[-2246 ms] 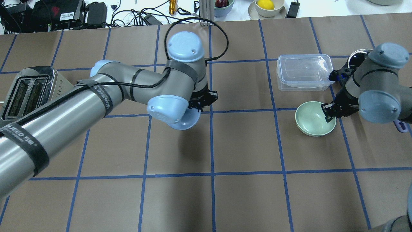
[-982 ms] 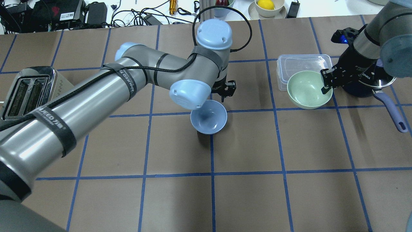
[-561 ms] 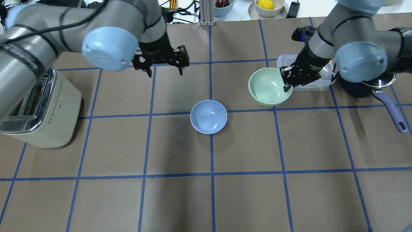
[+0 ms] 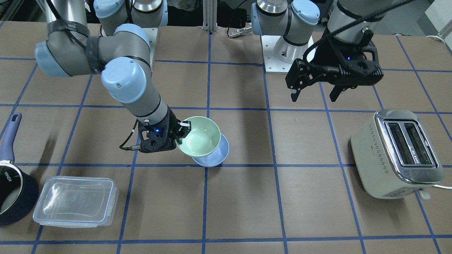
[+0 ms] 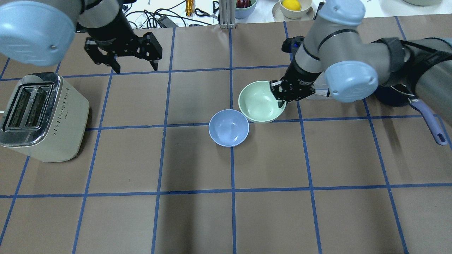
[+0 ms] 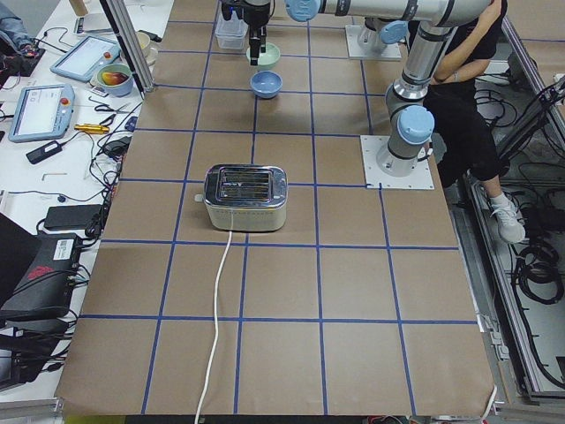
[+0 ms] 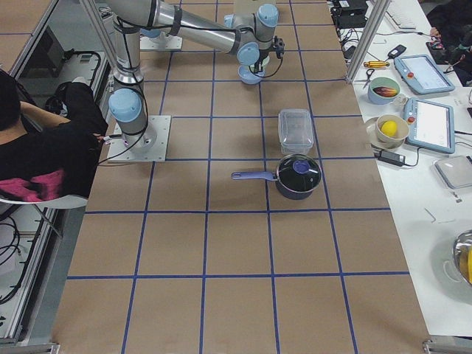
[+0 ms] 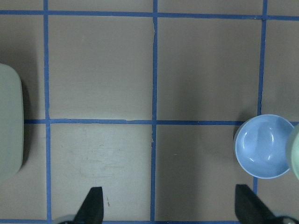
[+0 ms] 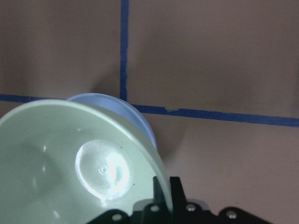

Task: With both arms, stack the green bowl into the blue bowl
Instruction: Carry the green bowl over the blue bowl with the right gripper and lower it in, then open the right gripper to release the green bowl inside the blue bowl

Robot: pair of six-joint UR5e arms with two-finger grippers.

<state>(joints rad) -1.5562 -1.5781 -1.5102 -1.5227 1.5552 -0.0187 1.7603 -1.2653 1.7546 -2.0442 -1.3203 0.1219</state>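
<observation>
The blue bowl (image 5: 229, 127) stands upright on the table's middle, with nothing holding it. My right gripper (image 5: 280, 97) is shut on the near-right rim of the green bowl (image 5: 260, 102). It holds the bowl slightly tilted in the air, just to the far right of the blue bowl. In the front view the green bowl (image 4: 197, 137) overlaps the blue bowl (image 4: 216, 157), with my right gripper (image 4: 179, 135) beside it. In the right wrist view the green bowl (image 9: 70, 158) covers most of the blue bowl (image 9: 135, 116). My left gripper (image 5: 136, 67) is open and empty, high over the far left.
A cream toaster (image 5: 42, 116) stands at the left edge of the table. A clear lidded container (image 4: 76, 201) and a dark pot with a purple handle (image 4: 10, 190) sit on my right side. Cables and dishes lie beyond the far edge.
My right gripper has carried the green bowl leftward from beside the container to next to the blue bowl. My left arm has left the blue bowl on the table and drawn back to the far left, open.
</observation>
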